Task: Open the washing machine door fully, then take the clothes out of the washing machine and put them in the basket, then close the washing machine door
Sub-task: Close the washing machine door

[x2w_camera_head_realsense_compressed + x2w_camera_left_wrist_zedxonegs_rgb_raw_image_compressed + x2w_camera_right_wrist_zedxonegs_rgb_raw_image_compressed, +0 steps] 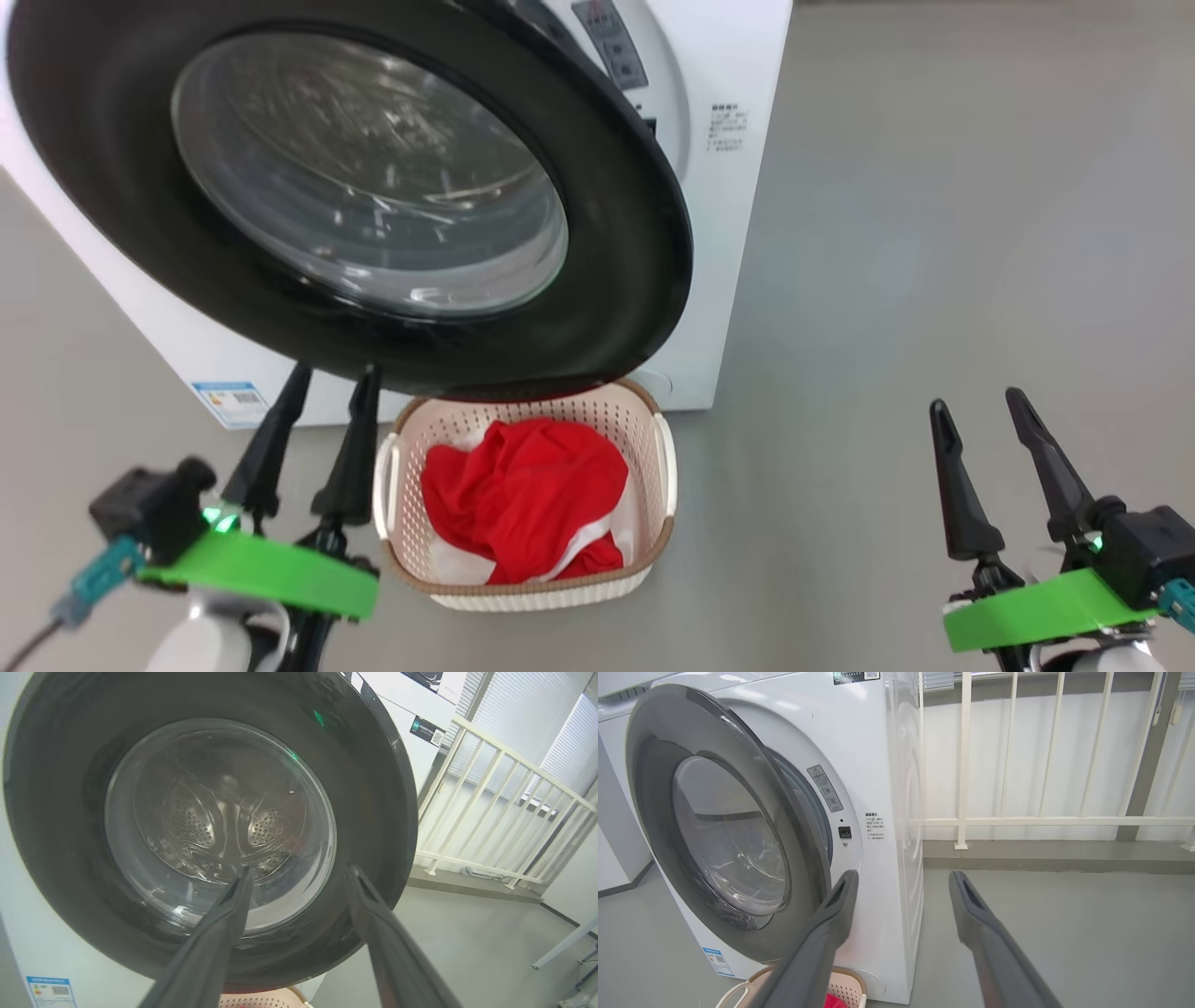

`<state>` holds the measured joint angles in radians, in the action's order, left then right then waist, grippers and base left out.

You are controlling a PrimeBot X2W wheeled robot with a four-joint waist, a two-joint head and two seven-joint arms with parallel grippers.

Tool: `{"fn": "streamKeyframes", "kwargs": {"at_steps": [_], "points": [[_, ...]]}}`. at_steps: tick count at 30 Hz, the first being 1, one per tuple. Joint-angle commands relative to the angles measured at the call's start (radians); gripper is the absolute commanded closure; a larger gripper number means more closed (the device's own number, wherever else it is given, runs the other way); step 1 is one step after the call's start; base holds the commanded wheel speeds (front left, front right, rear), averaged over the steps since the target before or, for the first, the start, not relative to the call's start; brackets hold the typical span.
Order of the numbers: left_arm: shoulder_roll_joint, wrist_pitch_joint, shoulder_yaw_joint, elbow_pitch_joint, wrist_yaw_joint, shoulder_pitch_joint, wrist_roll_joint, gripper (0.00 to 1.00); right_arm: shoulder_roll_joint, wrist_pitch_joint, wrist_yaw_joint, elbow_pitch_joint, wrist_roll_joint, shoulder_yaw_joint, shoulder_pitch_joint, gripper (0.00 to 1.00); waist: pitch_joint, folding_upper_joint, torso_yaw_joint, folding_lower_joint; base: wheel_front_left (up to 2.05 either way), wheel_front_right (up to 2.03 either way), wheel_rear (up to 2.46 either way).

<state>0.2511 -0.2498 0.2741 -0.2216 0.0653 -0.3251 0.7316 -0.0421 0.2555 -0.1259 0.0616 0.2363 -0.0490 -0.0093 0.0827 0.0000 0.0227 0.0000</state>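
The washing machine door (616, 233), black-rimmed with a glass centre, stands ajar on the white washing machine (738, 233), with a gap at its right edge in the right wrist view. Under the door sits the cream basket (523, 583) with red and white clothes (523, 495) in it. My left gripper (333, 371) is open and empty just left of the basket, its fingertips close below the door's lower rim (56, 812). My right gripper (976, 399) is open and empty, well to the right over bare floor. The door's glass shows the steel drum behind it.
A white railing (962, 765) on a raised grey ledge (1041, 856) runs to the right of the machine. A blue label (229, 401) marks the machine's lower left front. Grey floor spreads to the right of the basket.
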Motion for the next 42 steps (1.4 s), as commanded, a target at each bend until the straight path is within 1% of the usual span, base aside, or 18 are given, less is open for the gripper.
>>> {"fn": "streamKeyframes", "kwargs": {"at_steps": [1, 3, 6, 11, 18, 19, 22, 31, 37, 38, 39, 40, 41, 42], "points": [[0.017, -0.012, -0.06, 0.049, -0.019, 0.018, -0.051, 0.0, -0.008, 0.006, -0.005, -0.034, -0.009, 0.014, 0.002, 0.0, -0.039, 0.0, 0.008, 0.0, 0.0, 0.0, 0.0], [0.007, -0.012, -0.088, 0.085, -0.033, 0.064, -0.12, 0.0, -0.008, 0.006, -0.005, -0.043, -0.01, 0.003, 0.016, 0.0, -0.051, 0.0, 0.009, 0.0, 0.0, 0.0, 0.0], [-0.007, -0.012, -0.116, 0.123, -0.043, 0.127, -0.197, 0.0, -0.008, 0.006, -0.005, -0.053, -0.01, -0.011, 0.037, 0.0, -0.068, 0.0, 0.011, 0.0, 0.0, 0.0, 0.0], [-0.023, -0.012, -0.157, 0.153, -0.042, 0.209, -0.272, 0.0, -0.008, 0.006, -0.005, -0.071, -0.003, -0.024, 0.069, 0.0, -0.081, 0.0, 0.013, 0.0, 0.0, 0.0, 0.0], [-0.071, -0.012, -0.201, 0.145, -0.015, 0.27, -0.313, 0.0, -0.008, 0.006, -0.005, -0.085, 0.01, -0.036, 0.1, 0.0, -0.091, 0.0, 0.014, 0.0, 0.0, 0.0, 0.0], [-0.086, -0.012, -0.213, 0.139, -0.007, 0.276, -0.323, 0.0, -0.008, 0.006, -0.005, -0.085, 0.013, -0.035, 0.107, 0.0, -0.093, 0.0, 0.013, 0.0, 0.0, 0.0, 0.0], [-0.101, -0.012, -0.228, 0.13, 0.006, 0.28, -0.344, 0.0, -0.008, 0.006, -0.005, -0.084, 0.017, -0.031, 0.114, 0.0, -0.095, 0.0, 0.011, 0.0, 0.0, 0.0, 0.0], [-0.128, -0.012, -0.252, 0.108, 0.034, 0.279, -0.389, 0.0, -0.008, 0.006, -0.005, -0.082, 0.017, -0.027, 0.122, 0.0, -0.102, 0.0, 0.012, 0.0, 0.0, 0.0, 0.0], [-0.142, -0.012, -0.254, 0.098, 0.046, 0.277, -0.395, 0.0, -0.008, 0.006, -0.005, -0.077, 0.015, -0.021, 0.122, 0.0, -0.101, 0.0, 0.02, 0.0, 0.0, 0.0, 0.0], [-0.146, -0.012, -0.256, 0.096, 0.047, 0.276, -0.393, 0.0, -0.008, 0.006, -0.005, -0.073, 0.014, -0.019, 0.12, 0.24, -0.101, 0.0, 0.023, 0.0, 0.0, 0.0, 0.0], [-0.148, -0.012, -0.256, 0.095, 0.049, 0.275, -0.392, 0.0, -0.008, 0.006, -0.005, -0.07, 0.012, -0.018, 0.117, 0.52, -0.1, 0.0, 0.026, 0.0, 0.0, 0.0, 0.0], [-0.15, -0.012, -0.256, 0.094, 0.051, 0.274, -0.393, 0.0, -0.008, 0.006, -0.005, -0.066, 0.011, -0.015, 0.114, 0.69, -0.099, 0.0, 0.029, 0.0, 0.0, 0.0, 0.0], [-0.152, -0.012, -0.255, 0.094, 0.052, 0.273, -0.394, 0.0, -0.008, 0.006, -0.005, -0.061, 0.01, -0.013, 0.111, 0.98, -0.098, 0.0, 0.032, 0.0, 0.0, 0.0, 0.0], [-0.154, -0.012, -0.254, 0.095, 0.054, 0.273, -0.394, 0.0, -0.008, 0.006, -0.005, -0.057, 0.009, -0.01, 0.105, 1.0, -0.096, 0.0, 0.036, 0.0, 0.0, 0.0, 0.0]]}}
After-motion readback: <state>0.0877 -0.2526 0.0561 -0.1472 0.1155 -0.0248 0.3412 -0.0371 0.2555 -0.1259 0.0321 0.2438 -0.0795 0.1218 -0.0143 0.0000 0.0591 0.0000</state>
